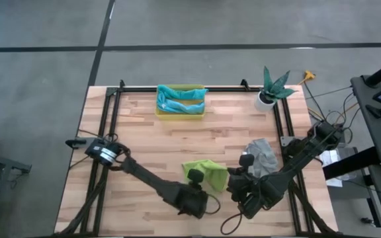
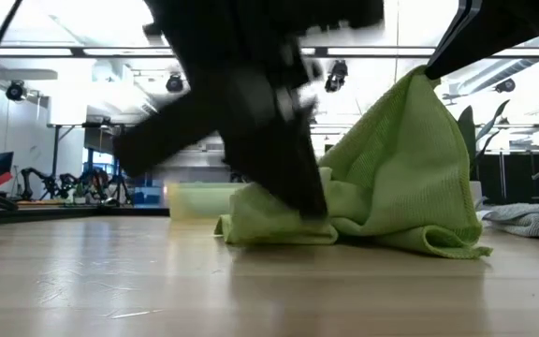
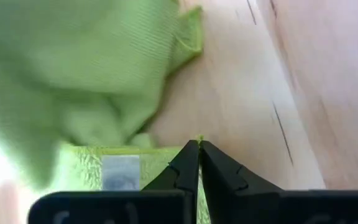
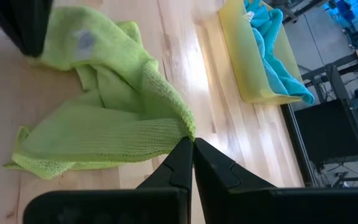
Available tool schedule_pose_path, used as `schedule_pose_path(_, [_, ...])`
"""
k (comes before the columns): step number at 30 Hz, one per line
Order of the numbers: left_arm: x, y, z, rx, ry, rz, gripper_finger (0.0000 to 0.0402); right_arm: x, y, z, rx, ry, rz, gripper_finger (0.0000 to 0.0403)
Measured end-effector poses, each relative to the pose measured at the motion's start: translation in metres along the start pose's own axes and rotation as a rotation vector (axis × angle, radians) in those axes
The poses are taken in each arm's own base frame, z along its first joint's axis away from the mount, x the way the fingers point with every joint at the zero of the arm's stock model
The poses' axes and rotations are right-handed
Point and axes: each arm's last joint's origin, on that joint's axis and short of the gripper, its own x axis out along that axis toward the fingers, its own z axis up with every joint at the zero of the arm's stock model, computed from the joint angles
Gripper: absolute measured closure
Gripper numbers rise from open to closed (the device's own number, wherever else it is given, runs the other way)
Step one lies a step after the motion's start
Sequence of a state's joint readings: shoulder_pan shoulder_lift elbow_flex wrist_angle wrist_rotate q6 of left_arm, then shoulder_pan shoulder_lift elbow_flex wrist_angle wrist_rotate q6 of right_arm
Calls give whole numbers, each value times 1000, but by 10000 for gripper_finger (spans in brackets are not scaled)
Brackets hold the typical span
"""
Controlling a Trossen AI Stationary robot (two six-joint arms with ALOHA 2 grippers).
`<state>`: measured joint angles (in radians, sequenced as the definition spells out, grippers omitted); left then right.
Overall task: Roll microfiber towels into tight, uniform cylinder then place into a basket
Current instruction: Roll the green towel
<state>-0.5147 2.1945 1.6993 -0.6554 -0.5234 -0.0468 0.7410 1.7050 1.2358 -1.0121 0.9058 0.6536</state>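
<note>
A lime green microfiber towel (image 1: 211,173) lies crumpled near the table's front edge, between my two grippers. My left gripper (image 1: 196,177) is shut on its left part and shows blurred in the low view (image 2: 312,206). My right gripper (image 1: 233,175) is shut on its right part, which it holds raised (image 2: 430,73). The yellow basket (image 1: 161,111) stands at the far edge with teal and light blue towels (image 1: 180,99) in it. A grey towel (image 1: 262,155) lies rumpled to the right. My left gripper pinches an edge of the green towel (image 3: 163,157) between its two fingers, close to the sewn-in label (image 3: 120,171). The fingers slant down from the table's near side. The cloth around them rests bunched on the table (image 2: 274,229). My right gripper pinches a corner or edge fold of the green towel (image 4: 180,127) at its fingertips, slanting down from the near right. That part is lifted (image 2: 427,89). The cloth falls from it like a tent, and its lower hem lies on the table (image 2: 438,245).
A white plant pot (image 1: 266,99) stands at the far right corner. A black frame (image 1: 177,88) runs along the table's far edge and sides. Bare wood (image 1: 151,139) lies between the basket and the green towel.
</note>
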Motion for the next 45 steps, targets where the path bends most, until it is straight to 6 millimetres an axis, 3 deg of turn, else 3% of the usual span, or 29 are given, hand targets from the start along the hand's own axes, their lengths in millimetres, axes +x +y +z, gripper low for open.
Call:
schedule_pose_path(6, [-43,-7,-2,43,-34,185,402,0,0,0,-2,-2,-4,394])
schedule_pose_path(11, [-89,7,2,14,-132,383,402,-1,-2,1,-12,-24,-26,394])
schedule_pose_path(19, [-140,28,-2,-58,-228,612,401,-12,-7,3,-5,-101,-68,394])
schedule_pose_path(26, [-156,31,-7,-133,-266,626,401,-45,0,11,15,-243,-71,394])
schedule_pose_path(33, [-163,17,-33,-133,-230,667,401,-82,18,12,-9,-403,-13,394])
schedule_pose_path(37, [-179,14,-43,-173,-313,741,401,-99,26,15,-37,-527,-79,394])
schedule_pose_path(45, [-204,-12,-50,-143,-430,728,401,-113,48,22,-148,-611,-201,394])
